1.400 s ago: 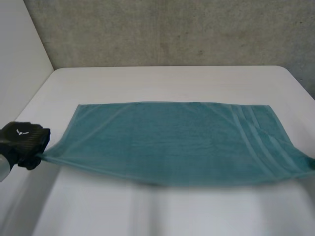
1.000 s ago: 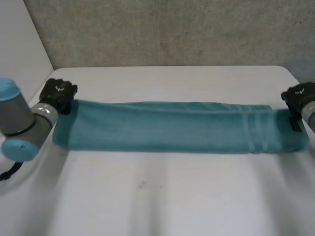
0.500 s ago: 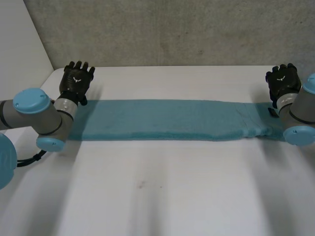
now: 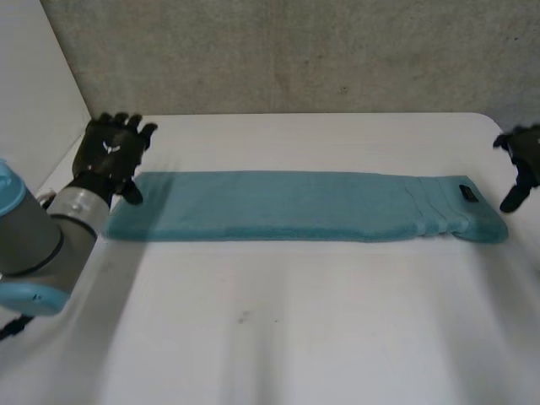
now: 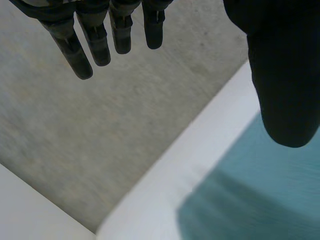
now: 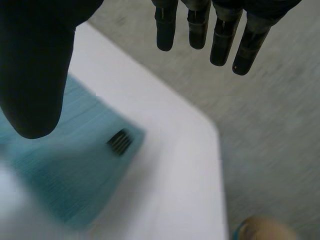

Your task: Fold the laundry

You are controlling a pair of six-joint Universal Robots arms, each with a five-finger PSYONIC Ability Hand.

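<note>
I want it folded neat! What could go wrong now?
The left hand and right hand are open, holding nothing, so a regrasp might catch only the top layer of the towel and pull the fold open. Its end by the right hand looks uneven, so the next fold may come out crooked.

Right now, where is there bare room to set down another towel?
Widest: the near part of the table, between the folded towel and the robot's side. A narrower bare band runs between the towel and the wall. Crowded at the towel's ends, where the open left hand and right hand hover.
</note>
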